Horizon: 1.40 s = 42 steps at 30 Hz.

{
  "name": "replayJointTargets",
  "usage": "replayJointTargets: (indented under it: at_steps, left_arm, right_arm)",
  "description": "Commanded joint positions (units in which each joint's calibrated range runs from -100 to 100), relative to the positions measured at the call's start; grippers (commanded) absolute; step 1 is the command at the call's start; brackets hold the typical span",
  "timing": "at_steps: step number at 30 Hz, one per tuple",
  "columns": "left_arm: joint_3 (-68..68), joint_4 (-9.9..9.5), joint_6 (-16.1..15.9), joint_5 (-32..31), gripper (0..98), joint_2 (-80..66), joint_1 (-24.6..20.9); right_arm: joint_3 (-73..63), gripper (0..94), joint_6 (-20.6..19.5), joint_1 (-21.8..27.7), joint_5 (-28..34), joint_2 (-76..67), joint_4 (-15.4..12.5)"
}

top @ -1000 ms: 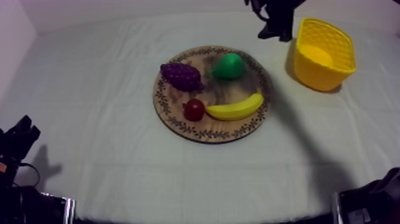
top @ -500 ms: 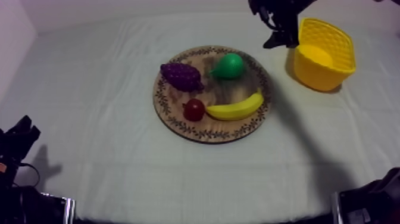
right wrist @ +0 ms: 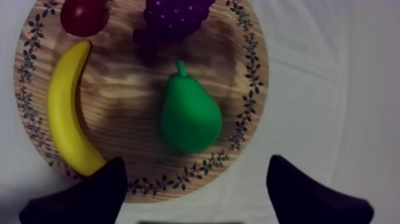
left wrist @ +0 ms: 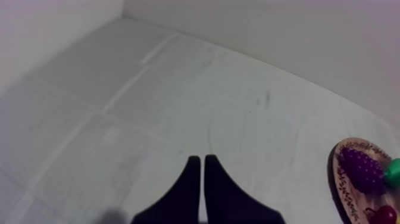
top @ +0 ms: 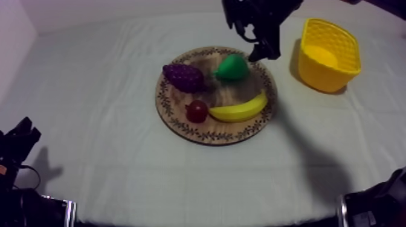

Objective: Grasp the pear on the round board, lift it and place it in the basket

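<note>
The green pear (top: 231, 67) lies on the back part of the round wooden board (top: 181, 128), stem toward the grapes (top: 184, 77). My right gripper (top: 249, 38) hangs open above the board's back right edge, just behind the pear. In the right wrist view the pear (right wrist: 190, 119) sits just ahead of the gap between the spread fingers of my right gripper (right wrist: 195, 168), nothing held. The yellow basket (top: 329, 54) stands at the back right. My left gripper (left wrist: 200, 162) is shut on nothing, low at the front left (top: 18, 140) over bare cloth.
A banana (top: 240, 110) and a small red fruit (top: 197, 111) lie on the front half of the board. In the right wrist view the banana (right wrist: 68, 113) is beside one finger. The left wrist view catches the board's rim (left wrist: 340, 179) with the grapes (left wrist: 361, 169).
My right arm has swung left, from beside the basket to over the board's back edge near the pear. The left arm and the fruit have not moved.
</note>
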Motion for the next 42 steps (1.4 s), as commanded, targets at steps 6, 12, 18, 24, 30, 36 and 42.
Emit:
replayJointTargets:
  at_steps: [6, 12, 18, 24, 30, 36, 42]
  left_arm:
    - [0.0, 0.01, 0.02, 0.0, 0.1, -0.04, -0.01]
    - [0.0, 0.01, 0.02, 0.0, 0.1, -0.04, -0.01]
    - [0.0, 0.01, 0.02, 0.0, 0.1, -0.04, -0.01]
    - [0.0, 0.01, 0.02, 0.0, 0.1, -0.04, -0.01]
    - [0.0, 0.01, 0.02, 0.0, 0.1, -0.04, -0.01]
    - [0.0, 0.01, -0.01, 0.0, 0.1, -0.04, -0.01]
    - [0.0, 0.01, 0.0, 0.0, 0.1, -0.04, -0.01]
  right_arm:
    - [-5.67, 75.2, -1.15, -0.28, 1.57, 8.68, 1.13]
    - [-6.36, 74.3, -1.69, -0.55, -1.18, 13.96, 2.12]
    - [-8.37, 74.0, -2.64, -0.62, -5.24, 18.85, 2.77]
    - [-12.23, 69.4, -3.7, -0.55, -7.75, 23.69, 3.7]
    - [-13.92, 60.5, -3.34, -0.61, -8.17, 26.32, 3.8]
    - [-13.05, 53.7, -2.84, -0.31, -9.69, 26.07, 3.13]
    - [-8.83, 48.5, -1.88, -0.18, -10.4, 21.74, 1.61]
